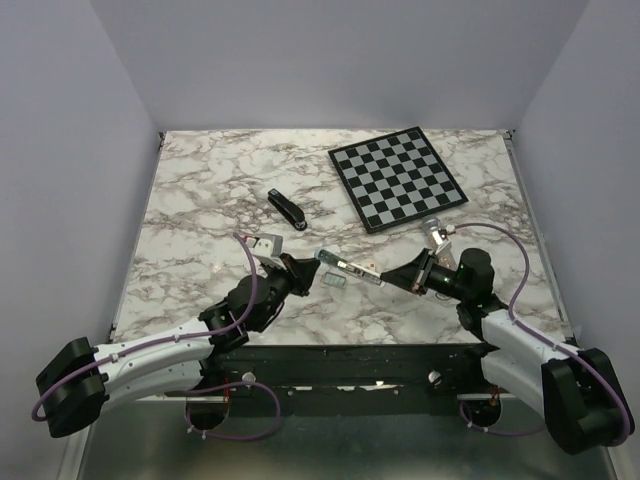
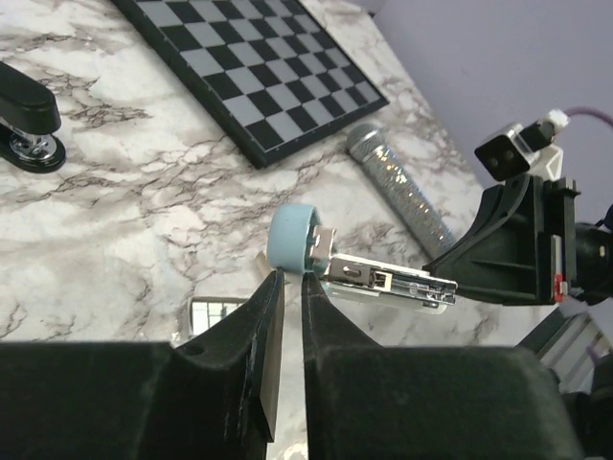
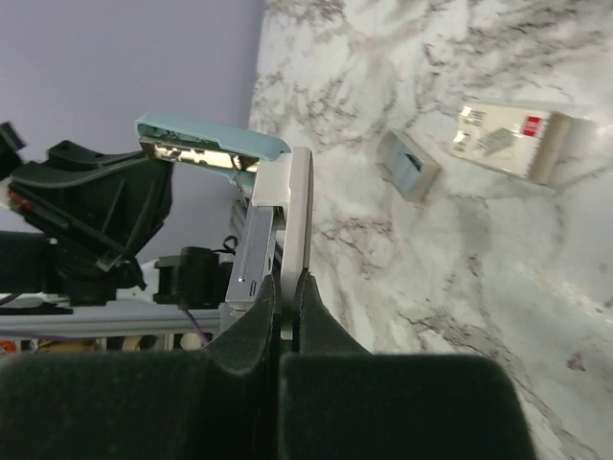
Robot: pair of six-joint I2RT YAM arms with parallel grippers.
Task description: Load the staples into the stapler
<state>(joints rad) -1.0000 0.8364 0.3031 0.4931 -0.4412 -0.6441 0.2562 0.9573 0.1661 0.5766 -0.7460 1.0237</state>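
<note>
Only left wrist shows left jaws apart; right jaws clamp blue stapler (image 3: 206,134).

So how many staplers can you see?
2. A black stapler lies left of the checkerboard. A pale blue stapler is up in the air between the left pincer and the right pincer.

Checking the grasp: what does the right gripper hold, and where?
The right gripper pinches the light-blue stapler by its white base, opposite the hinge.
</note>
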